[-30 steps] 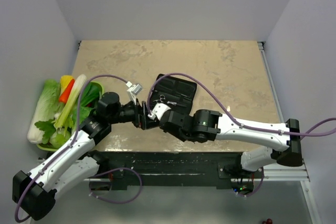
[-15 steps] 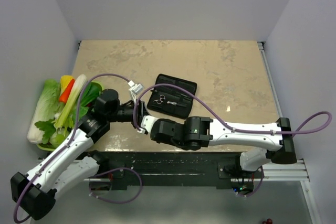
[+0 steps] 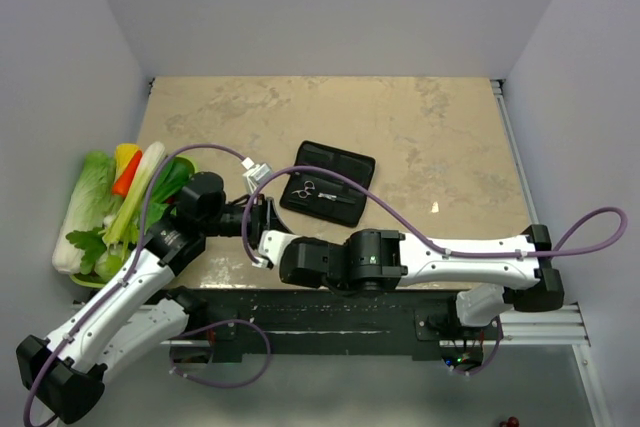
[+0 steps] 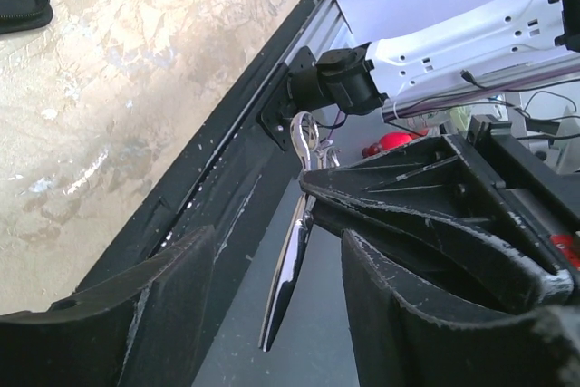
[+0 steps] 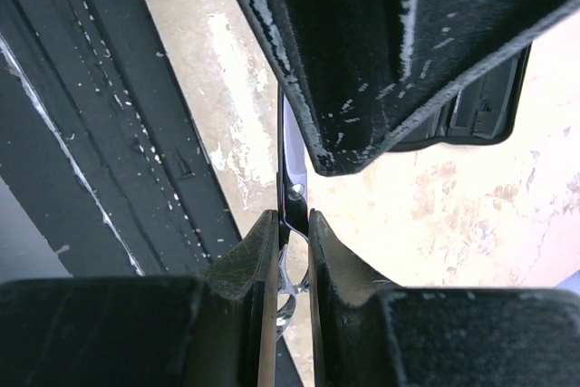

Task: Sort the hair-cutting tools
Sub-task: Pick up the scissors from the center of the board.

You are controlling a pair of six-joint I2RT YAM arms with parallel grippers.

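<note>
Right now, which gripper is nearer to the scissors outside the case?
Right. The right gripper pinches the scissors near the pivot; the left gripper has open fingers on either side of the blades, apart.

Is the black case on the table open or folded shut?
Open: the case lies spread flat, both panels showing, with scissors visible inside.
</note>
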